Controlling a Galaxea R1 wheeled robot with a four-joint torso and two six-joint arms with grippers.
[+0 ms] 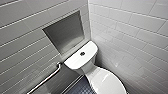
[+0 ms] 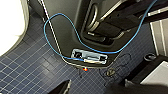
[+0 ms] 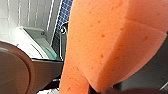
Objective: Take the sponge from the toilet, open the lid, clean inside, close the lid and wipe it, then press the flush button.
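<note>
The white toilet (image 1: 96, 75) stands in the corner with its lid (image 1: 106, 81) down over the bowl. The dark round flush button (image 1: 82, 53) sits in the middle of the cistern top. The orange sponge (image 3: 112, 42) looms large and close in the right wrist view, with my right gripper (image 3: 100, 90) shut on its lower end. My left gripper (image 2: 92, 90) hangs open over the blue tiled floor (image 2: 32, 70), nothing between its dark fingers (image 2: 62, 88). A curved white edge of the toilet (image 2: 10, 22) lies beside it.
Tiled walls close in on both sides of the toilet. A recessed niche (image 1: 65, 32) is set in the left wall, with a metal grab bar (image 1: 47, 77) below it. My own base with a blue cable (image 2: 57, 30) stands on the floor.
</note>
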